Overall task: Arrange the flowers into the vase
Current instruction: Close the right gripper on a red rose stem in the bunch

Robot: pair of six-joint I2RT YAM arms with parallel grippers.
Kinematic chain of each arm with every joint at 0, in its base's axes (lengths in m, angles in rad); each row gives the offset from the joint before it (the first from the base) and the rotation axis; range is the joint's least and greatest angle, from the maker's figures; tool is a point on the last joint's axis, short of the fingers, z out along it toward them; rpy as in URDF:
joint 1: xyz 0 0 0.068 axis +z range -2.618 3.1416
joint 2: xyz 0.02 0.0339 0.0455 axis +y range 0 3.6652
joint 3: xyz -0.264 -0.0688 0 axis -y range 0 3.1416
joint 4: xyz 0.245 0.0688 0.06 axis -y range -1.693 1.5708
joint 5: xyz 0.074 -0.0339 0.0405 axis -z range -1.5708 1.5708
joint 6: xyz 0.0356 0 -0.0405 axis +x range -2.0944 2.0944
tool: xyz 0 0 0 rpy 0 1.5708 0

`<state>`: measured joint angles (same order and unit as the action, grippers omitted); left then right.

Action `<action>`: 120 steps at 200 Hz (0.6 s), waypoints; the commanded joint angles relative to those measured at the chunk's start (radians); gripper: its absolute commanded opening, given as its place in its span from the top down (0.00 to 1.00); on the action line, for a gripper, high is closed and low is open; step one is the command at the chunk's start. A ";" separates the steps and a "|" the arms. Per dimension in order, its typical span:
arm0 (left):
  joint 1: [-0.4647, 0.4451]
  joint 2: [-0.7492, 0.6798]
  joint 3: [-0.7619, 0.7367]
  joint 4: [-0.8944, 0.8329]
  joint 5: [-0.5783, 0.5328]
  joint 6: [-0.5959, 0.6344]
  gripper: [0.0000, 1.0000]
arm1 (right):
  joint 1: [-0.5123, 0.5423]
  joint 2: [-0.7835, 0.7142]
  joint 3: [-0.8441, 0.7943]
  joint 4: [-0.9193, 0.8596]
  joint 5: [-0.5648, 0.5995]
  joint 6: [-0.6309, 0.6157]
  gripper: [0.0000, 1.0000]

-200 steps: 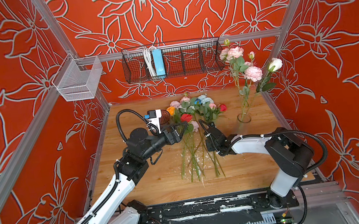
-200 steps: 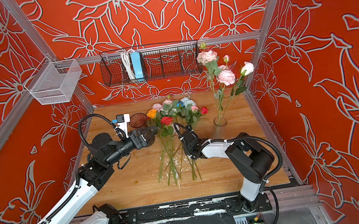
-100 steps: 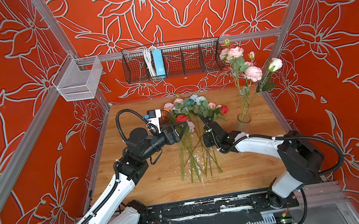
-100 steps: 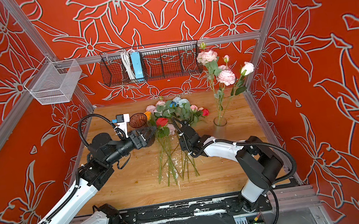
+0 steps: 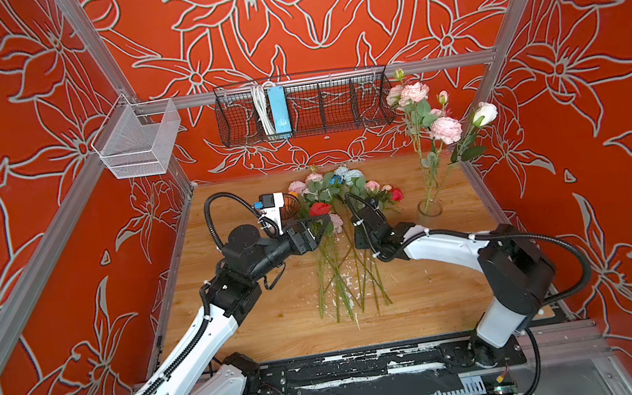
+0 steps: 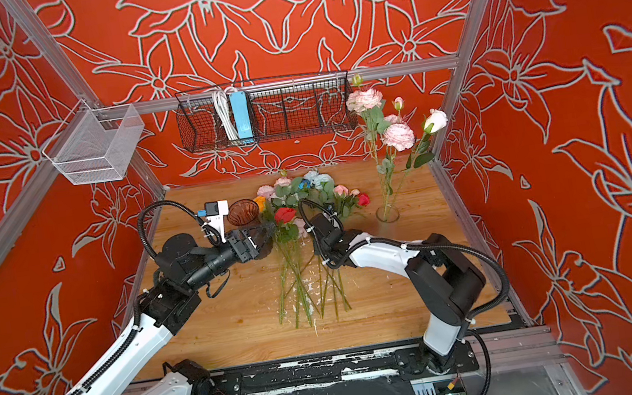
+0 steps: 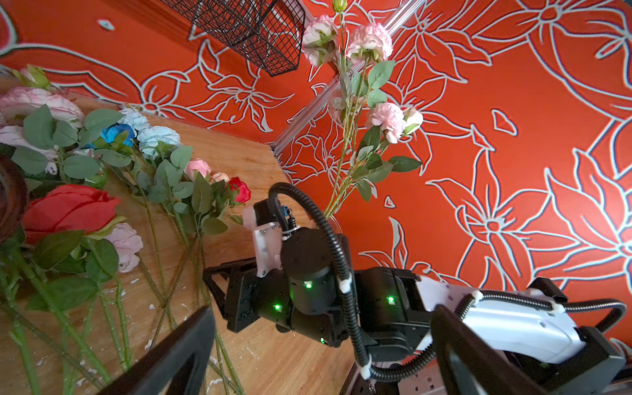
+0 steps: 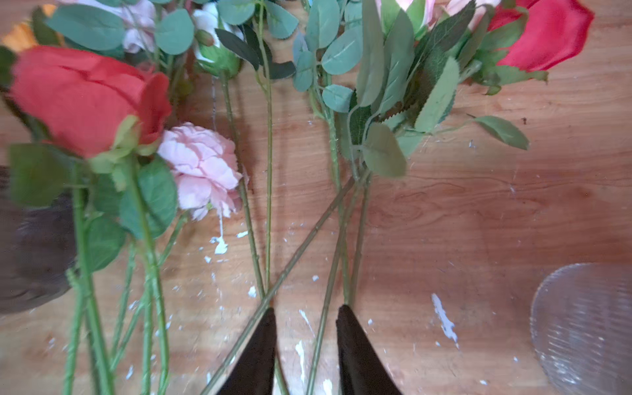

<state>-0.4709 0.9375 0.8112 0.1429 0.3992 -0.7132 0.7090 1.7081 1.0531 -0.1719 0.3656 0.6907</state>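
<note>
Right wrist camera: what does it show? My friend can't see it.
The right tool hangs open over thin green flower stems on a wooden table, one stem between its tips. A big red rose and a pink bloom lie nearby, and the glass vase peeks in at the edge.

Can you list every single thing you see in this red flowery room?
long-stemmed artificial flowers: a loose pile, red, pink, blue and pale blue, lying mid-table
standing flowers: a few, pink and white, in the vase
clear glass vase: one, table's back right
brown ribbed glass bowl: one, left of the pile
black wire basket: one, back wall
blue power strip: one, inside that basket
white cable: one, beside the strip
white mesh basket: one, left rail
wooden table: one, light brown
left gripper: black, open, beside the pile
right gripper: black, open, over stems
</note>
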 commanded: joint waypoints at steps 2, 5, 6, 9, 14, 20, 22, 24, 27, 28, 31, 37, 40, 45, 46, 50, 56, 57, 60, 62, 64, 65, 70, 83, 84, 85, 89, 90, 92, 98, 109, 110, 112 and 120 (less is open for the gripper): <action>0.005 -0.009 0.011 0.023 0.013 -0.006 0.02 | -0.004 0.021 0.002 -0.049 0.066 0.062 0.67; 0.005 -0.009 0.010 0.023 0.013 -0.006 0.02 | -0.006 0.020 -0.002 -0.043 0.065 0.062 0.67; 0.005 -0.010 0.010 0.023 0.012 -0.006 0.02 | -0.007 0.020 -0.005 -0.042 0.065 0.060 0.67; 0.005 -0.011 0.009 0.023 0.012 -0.006 0.02 | -0.010 0.019 -0.007 -0.037 0.062 0.057 0.67; 0.005 -0.011 0.009 0.022 0.012 -0.006 0.02 | -0.016 0.018 -0.012 -0.030 0.054 0.052 0.68; 0.005 -0.012 0.010 0.023 0.011 -0.006 0.02 | -0.023 0.019 -0.013 -0.023 0.044 0.045 0.69; 0.005 -0.011 0.011 0.023 0.011 -0.007 0.02 | -0.025 0.021 -0.013 -0.021 0.040 0.043 0.69; 0.005 -0.012 0.010 0.023 0.012 -0.008 0.02 | -0.027 0.022 -0.012 -0.019 0.036 0.042 0.69; 0.005 -0.011 0.009 0.024 0.012 -0.008 0.02 | -0.031 0.025 -0.009 -0.018 0.029 0.038 0.70; 0.005 -0.011 0.009 0.024 0.013 -0.008 0.02 | -0.032 0.026 -0.009 -0.019 0.027 0.037 0.71; 0.005 -0.011 0.009 0.024 0.014 -0.009 0.02 | -0.035 0.028 -0.007 -0.020 0.022 0.034 0.71; 0.005 -0.009 0.009 0.026 0.016 -0.010 0.02 | -0.042 0.036 0.002 -0.022 0.012 0.030 0.73; 0.005 -0.008 0.009 0.026 0.016 -0.011 0.02 | -0.046 0.040 0.005 -0.023 0.009 0.030 0.73; 0.005 -0.007 0.009 0.026 0.016 -0.011 0.02 | -0.050 0.050 0.013 -0.026 0.008 0.027 0.74; 0.005 -0.007 0.009 0.026 0.016 -0.011 0.02 | -0.050 0.052 0.014 -0.026 0.008 0.027 0.75; 0.005 -0.006 0.010 0.026 0.015 -0.011 0.02 | -0.053 0.060 0.021 -0.028 0.008 0.025 0.75; 0.005 -0.005 0.010 0.025 0.016 -0.012 0.02 | -0.059 0.074 0.034 -0.034 0.005 0.023 0.76; 0.005 -0.005 0.010 0.025 0.015 -0.012 0.02 | -0.060 0.078 0.035 -0.035 0.005 0.023 0.76; 0.005 -0.005 0.009 0.026 0.017 -0.012 0.02 | -0.062 0.084 0.043 -0.039 0.003 0.022 0.76; 0.005 -0.005 0.009 0.026 0.018 -0.012 0.02 | -0.064 0.089 0.045 -0.042 0.001 0.021 0.77; 0.005 -0.005 0.008 0.025 0.017 -0.012 0.02 | -0.065 0.095 0.052 -0.045 0.001 0.020 0.77; 0.005 -0.005 0.009 0.025 0.017 -0.012 0.02 | -0.067 0.098 0.054 -0.047 0.001 0.019 0.77; 0.005 -0.005 0.009 0.026 0.016 -0.011 0.02 | -0.070 0.110 0.065 -0.054 -0.002 0.019 0.78; 0.006 -0.006 0.009 0.024 0.014 -0.009 0.02 | -0.075 0.135 0.080 -0.053 -0.015 0.012 0.79; 0.006 -0.006 0.009 0.024 0.014 -0.009 0.02 | -0.075 0.139 0.079 -0.052 -0.016 0.011 0.79; 0.006 -0.006 0.009 0.024 0.013 -0.009 0.02 | -0.076 0.141 0.080 -0.050 -0.017 0.009 0.79; 0.005 -0.006 0.009 0.024 0.013 -0.009 0.02 | -0.078 0.147 0.082 -0.045 -0.021 0.006 0.79; 0.005 -0.006 0.009 0.024 0.013 -0.009 0.02 | -0.078 0.148 0.082 -0.043 -0.023 0.005 0.79; 0.006 -0.006 0.009 0.024 0.013 -0.009 0.02 | -0.078 0.152 0.084 -0.041 -0.025 0.004 0.79; 0.006 -0.006 0.008 0.026 0.013 -0.009 0.02 | -0.080 0.160 0.087 -0.035 -0.030 -0.002 0.80; 0.006 -0.006 0.009 0.027 0.015 -0.011 0.02 | -0.083 0.178 0.095 -0.030 -0.040 -0.006 0.81; 0.006 -0.006 0.009 0.027 0.016 -0.011 0.02 | -0.085 0.180 0.096 -0.029 -0.040 -0.006 0.81; 0.006 -0.005 0.008 0.027 0.016 -0.010 0.02 | -0.085 0.183 0.098 -0.029 -0.042 -0.007 0.81; 0.006 -0.005 0.008 0.026 0.015 -0.009 0.02 | -0.090 0.194 0.103 -0.028 -0.051 -0.007 0.83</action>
<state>-0.4709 0.9375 0.8112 0.1429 0.4049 -0.7204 0.6281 1.8687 1.1187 -0.1967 0.3416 0.6888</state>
